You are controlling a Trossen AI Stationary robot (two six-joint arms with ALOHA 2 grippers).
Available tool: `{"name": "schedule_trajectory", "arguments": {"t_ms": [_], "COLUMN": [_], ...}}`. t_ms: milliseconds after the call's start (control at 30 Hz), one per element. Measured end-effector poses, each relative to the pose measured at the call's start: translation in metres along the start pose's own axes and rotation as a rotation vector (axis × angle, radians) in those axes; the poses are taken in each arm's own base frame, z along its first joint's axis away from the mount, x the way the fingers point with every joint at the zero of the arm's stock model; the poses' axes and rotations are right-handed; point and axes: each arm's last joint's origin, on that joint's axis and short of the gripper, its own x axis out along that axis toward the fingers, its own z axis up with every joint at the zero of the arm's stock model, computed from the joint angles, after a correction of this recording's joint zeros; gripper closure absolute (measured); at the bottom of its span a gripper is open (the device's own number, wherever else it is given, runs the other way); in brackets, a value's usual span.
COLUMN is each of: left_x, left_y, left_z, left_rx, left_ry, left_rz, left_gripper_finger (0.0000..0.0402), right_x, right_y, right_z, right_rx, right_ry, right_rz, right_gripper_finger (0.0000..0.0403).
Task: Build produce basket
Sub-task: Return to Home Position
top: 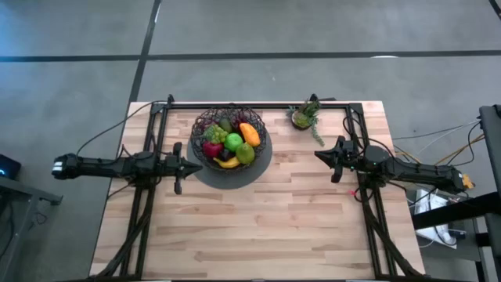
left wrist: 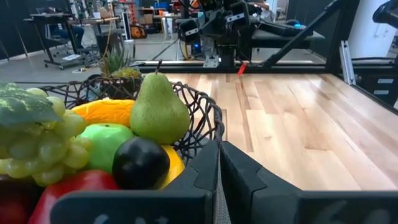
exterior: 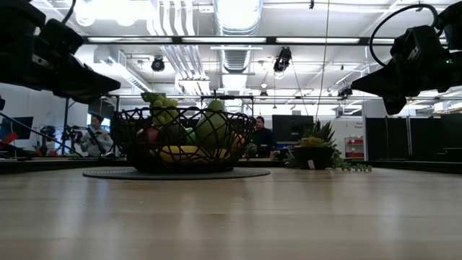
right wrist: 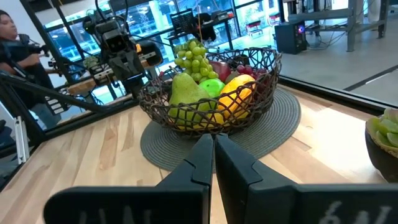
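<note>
Sitting on a round grey mat (top: 257, 171) toward the far side of the wooden table (top: 258, 227), the basket (top: 201, 125) is heaped with fruit. From above, an orange fruit (top: 249, 133), a green apple (top: 233, 142), a red apple (top: 212, 149) and a banana (top: 227, 162) show inside the wire rim. The left wrist view adds a pear (left wrist: 158, 112) standing upright against the mesh, a bunch of green grapes (left wrist: 37, 134) and a dark plum (left wrist: 140, 163) resting beside the apples.

The left gripper (top: 192, 167) hangs above the table just beside the basket's left edge, pointing toward it. Its two fingers are clenched flat against each other and carry nothing.

The right gripper (top: 317, 153) is well apart from the basket, out on the right half of the table and on the near side of a small potted plant (top: 304, 116). It too is raised off the wood – the low view shows it high at the picture's edge – and its fingers are pressed together, empty. It points back across the table at the basket and mat.

Beyond the table, a person (exterior: 94, 134) is visible in the room behind.
</note>
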Motion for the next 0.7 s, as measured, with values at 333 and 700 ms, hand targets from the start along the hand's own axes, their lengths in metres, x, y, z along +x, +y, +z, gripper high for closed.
{"name": "schedule_trajectory", "arguments": {"t_ms": [333,700], "left_x": [0.002,0.003], "left_y": [0.000,0.000], "left_z": [-0.002,-0.004], "left_rx": [0.004,0.006], "left_ry": [0.027,0.044], "left_rz": [0.000,0.000], "left_gripper_finger": [0.0401,0.0401], "right_x": [-0.008,-0.010], "right_y": [0.008,0.010], "right_z": [0.006,0.007], "right_rx": [0.005,0.007], "right_ry": [-0.082,-0.094], "right_rz": [0.097,0.120], "right_gripper_finger": [0.0394,0.0394]}}
